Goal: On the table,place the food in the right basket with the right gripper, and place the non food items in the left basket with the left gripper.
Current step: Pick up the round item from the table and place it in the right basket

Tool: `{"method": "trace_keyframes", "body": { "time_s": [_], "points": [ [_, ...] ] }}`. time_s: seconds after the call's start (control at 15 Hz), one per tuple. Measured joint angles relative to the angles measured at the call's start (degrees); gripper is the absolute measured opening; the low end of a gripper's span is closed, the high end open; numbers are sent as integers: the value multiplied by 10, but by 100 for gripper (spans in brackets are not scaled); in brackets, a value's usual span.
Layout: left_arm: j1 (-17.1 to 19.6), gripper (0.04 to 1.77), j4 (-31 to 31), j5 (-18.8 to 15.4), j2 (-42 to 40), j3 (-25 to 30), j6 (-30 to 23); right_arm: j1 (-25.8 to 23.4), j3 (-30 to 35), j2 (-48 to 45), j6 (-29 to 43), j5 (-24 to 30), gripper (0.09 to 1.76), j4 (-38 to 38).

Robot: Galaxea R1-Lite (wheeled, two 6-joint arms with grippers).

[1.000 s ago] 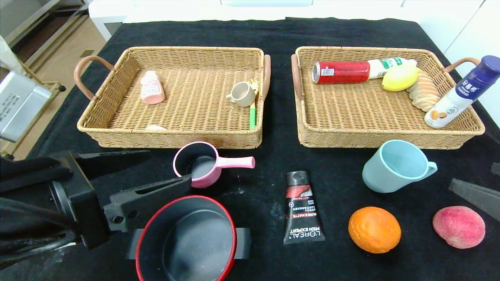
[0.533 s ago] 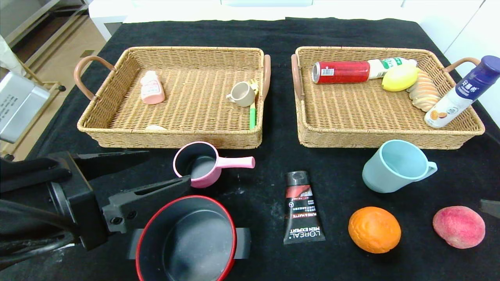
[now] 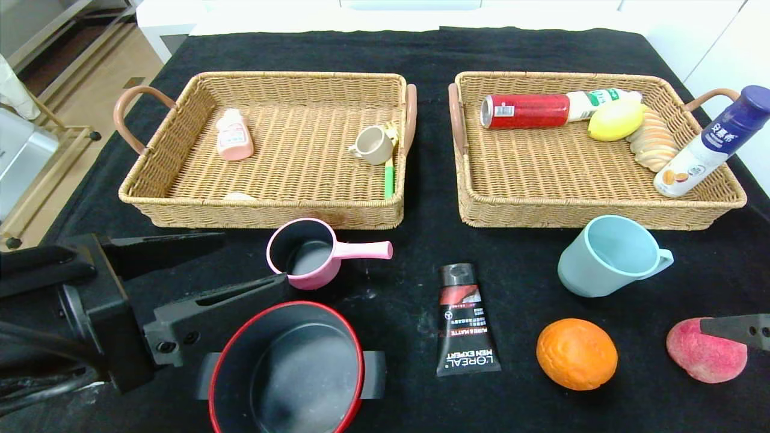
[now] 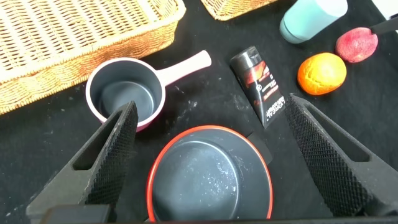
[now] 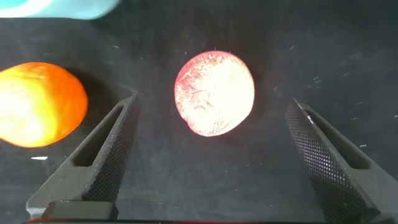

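Observation:
My right gripper is open and hovers over the peach, which lies between its fingers without touching them. In the head view one right finger reaches in over the peach at the front right, with the orange beside it. At the front left, my left gripper stands open and empty above the red-rimmed black pot and the pink saucepan. A black tube and a light blue cup lie in front of the left basket and right basket.
The left basket holds a pink bottle, a small beige cup and a green-handled brush. In the right basket are a red can, a lemon, bread and two bottles. The black cloth's edges lie close at both sides.
The right gripper finger has swung in from the right edge and now sits over the peach. The left gripper has drifted slightly left. The objects have not moved.

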Motion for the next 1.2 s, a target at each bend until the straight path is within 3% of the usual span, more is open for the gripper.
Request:
{"method": "trace_keyframes", "body": {
  "time_s": [0.27,0.6,1.2],
  "points": [
    [0,172,0,0,-5,0,0,-33,19,35,-1,18,171,-3],
    [0,172,1,-1,-10,0,1,-37,52,71,-1,27,171,-81],
    [0,172,1,-1,-17,0,2,-35,69,116,20,28,171,-105]
  ]
}}
